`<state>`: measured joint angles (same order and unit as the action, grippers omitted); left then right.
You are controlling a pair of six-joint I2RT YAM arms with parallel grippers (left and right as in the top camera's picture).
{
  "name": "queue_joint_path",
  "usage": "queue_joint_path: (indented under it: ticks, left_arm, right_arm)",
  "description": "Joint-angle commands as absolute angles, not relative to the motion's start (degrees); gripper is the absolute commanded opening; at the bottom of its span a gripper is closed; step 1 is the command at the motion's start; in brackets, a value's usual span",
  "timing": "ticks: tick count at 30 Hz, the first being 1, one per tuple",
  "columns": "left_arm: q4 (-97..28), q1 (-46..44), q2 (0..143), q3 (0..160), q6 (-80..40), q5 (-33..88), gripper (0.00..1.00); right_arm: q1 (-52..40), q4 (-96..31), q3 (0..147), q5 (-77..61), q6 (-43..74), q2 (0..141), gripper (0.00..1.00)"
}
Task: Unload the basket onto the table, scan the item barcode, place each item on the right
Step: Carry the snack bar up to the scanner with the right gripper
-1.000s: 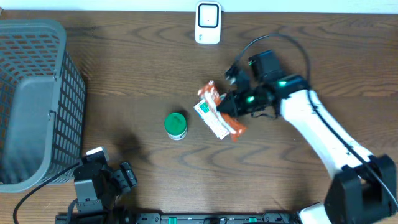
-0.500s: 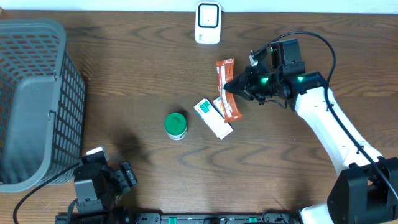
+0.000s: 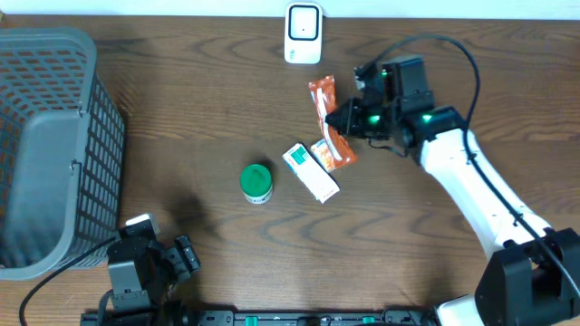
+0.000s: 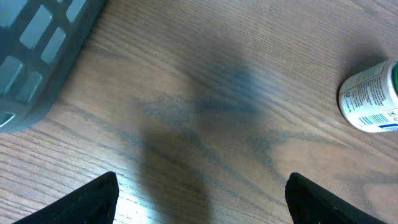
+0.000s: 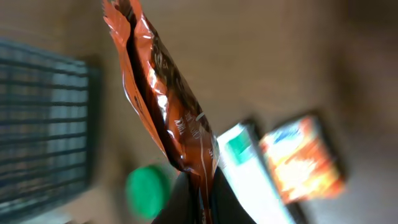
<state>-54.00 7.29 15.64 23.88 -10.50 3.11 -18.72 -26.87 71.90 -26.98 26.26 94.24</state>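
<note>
We are mid-carry: the right gripper is clamped shut on the middle of an orange snack wrapper, lifted in the upper middle of the overhead frame, near the white barcode scanner and just below and right of it. In the wrist view no barcode shows on the wrapper's visible face. Next, we judge, the wrapper must go up to the scanner with the wrist turned until the code faces it. Bare wood lies between them, but the table's far edge sits just behind the scanner. Beneath the wrapper lie a second orange packet, a white-and-green box and a green-capped bottle; the grey basket is far left. The left gripper stands wide and empty at lower left, well apart
</note>
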Motion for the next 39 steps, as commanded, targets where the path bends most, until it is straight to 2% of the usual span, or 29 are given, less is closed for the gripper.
queue_joint_path:
  ticks: [1, 12, 17, 23, 28, 35, 39]
  left_arm:
    - [-54.17, 7.33, 15.51, 24.21, -10.17, 3.62, 0.86]
    - [-54.17, 7.31, 15.51, 24.21, -10.17, 3.64, 0.86]
    - [-54.17, 7.31, 15.51, 24.21, -10.2, 3.62, 0.86]
    - [-54.17, 7.31, 15.51, 24.21, -10.17, 3.62, 0.86]
    - [-54.15, 7.31, 15.51, 24.21, -10.2, 3.62, 0.86]
    - [-54.17, 7.31, 15.51, 24.21, -10.17, 3.62, 0.86]
    - [-54.17, 7.31, 15.51, 24.21, -10.17, 3.62, 0.86]
  right_arm:
    - [-21.96, -21.65, 71.72, -11.6, 13.89, 95.42, 0.01]
    - [-23.2, 1.06, 76.49, -2.83, 2.72, 107.53, 0.01]
    - [-23.66, 3.07, 87.37, -2.31, -3.25, 116.88, 0.01]
    - [-26.06, 3.01, 105.38, 7.73, -13.72, 130.58, 0.01]
    - [-27.88, 4.14, 117.19, 10.2, -22.48, 139.87, 0.01]
    - [-29.34, 16.82, 122.61, 16.29, -39.35, 151.5, 0.01]
    - [-29.69, 19.2, 122.61, 16.45, -47.29, 153.82, 0.01]
